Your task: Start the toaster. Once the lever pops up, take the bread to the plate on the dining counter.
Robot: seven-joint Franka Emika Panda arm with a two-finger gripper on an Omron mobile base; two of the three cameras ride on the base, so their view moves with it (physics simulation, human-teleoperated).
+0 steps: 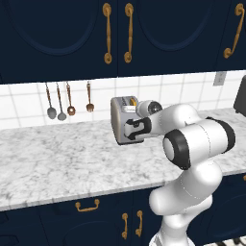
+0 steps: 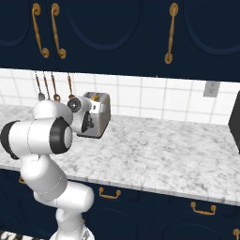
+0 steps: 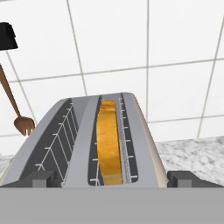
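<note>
The toaster stands on the marble table, close to the tiled wall behind it and below the navy cabinets. The claw hangs just in front of and above the toaster's near end, its two dark fingertips spread wide apart with nothing between them, one in front of the left slot, the other by the toaster's right edge.

In the hand view the bread sits on edge in the toaster's right slot, golden brown, its top edge about level with the slot's rim. The left slot shows bare wire guides. From the base views the arm's wrist covers the toaster's front face, so the lever cannot be made out.

Four utensils hang on the wall to the left of the toaster, a wooden fork nearest to it. A wall socket sits well to the right of the toaster.
</note>
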